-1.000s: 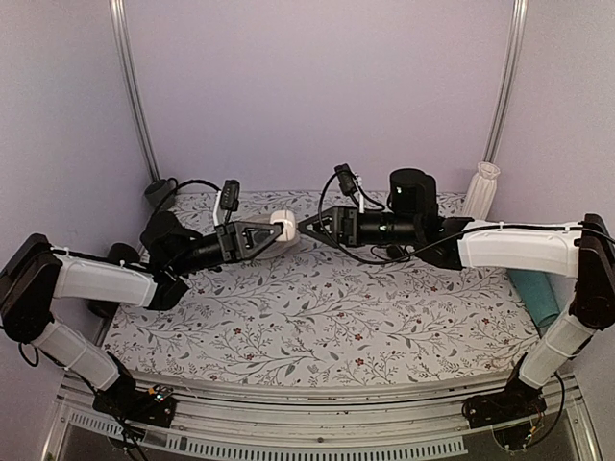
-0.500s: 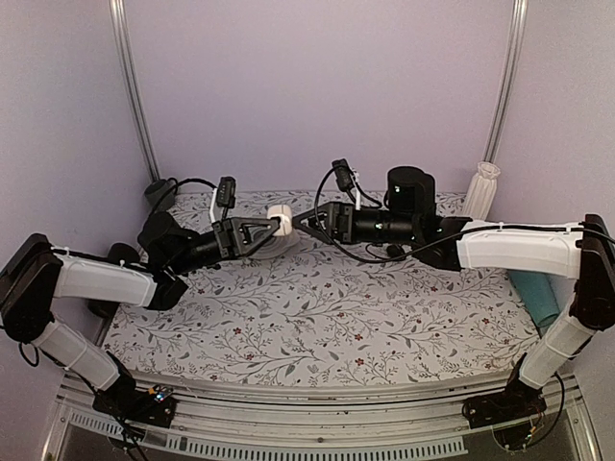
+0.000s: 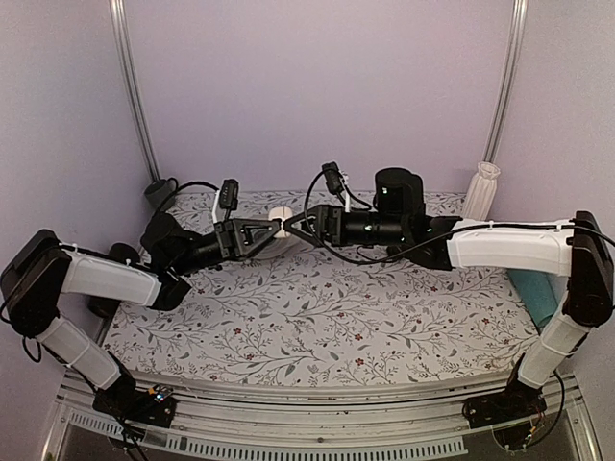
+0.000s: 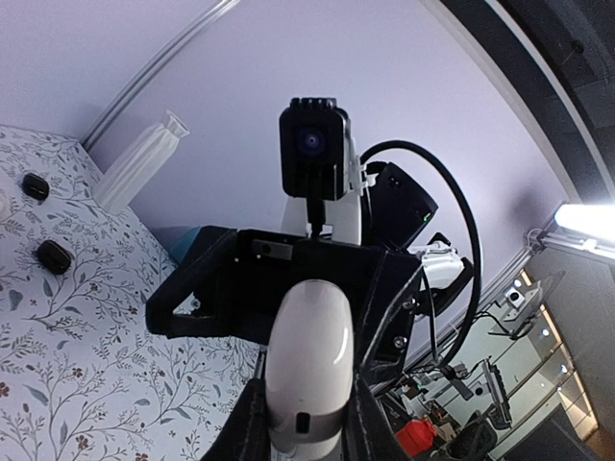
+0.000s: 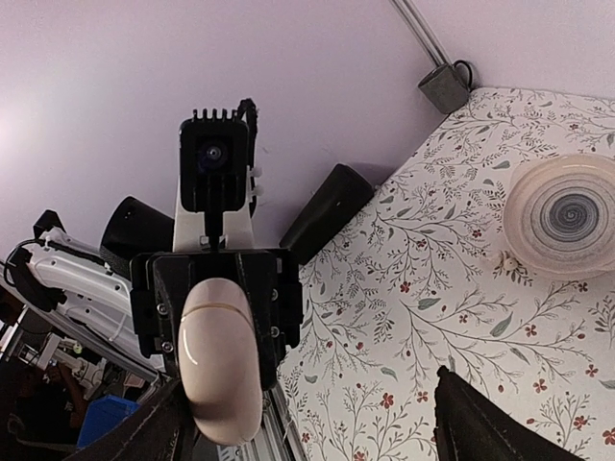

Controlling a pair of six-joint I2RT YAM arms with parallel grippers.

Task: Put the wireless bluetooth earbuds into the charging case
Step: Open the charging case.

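Two black grippers stand closer together than a second ago, nearly tip to tip above the floral-printed tablecloth [image 3: 317, 317]. The left gripper [image 3: 274, 228] is clamped on the small glossy white pebble-shaped plastic charging case [image 3: 281, 213], held aloft with its smooth rounded end outward. Facing it, the right gripper [image 3: 291, 231] has its fingers spread wide, tips just beside the case; I cannot tell whether they touch.

Both arms reach level toward the case [image 3: 280, 213] from either side. The left gripper [image 3: 274, 229] is clamped on the case. The right gripper [image 3: 291, 230], jaws spread wide, points at the case's right end, just beside it.
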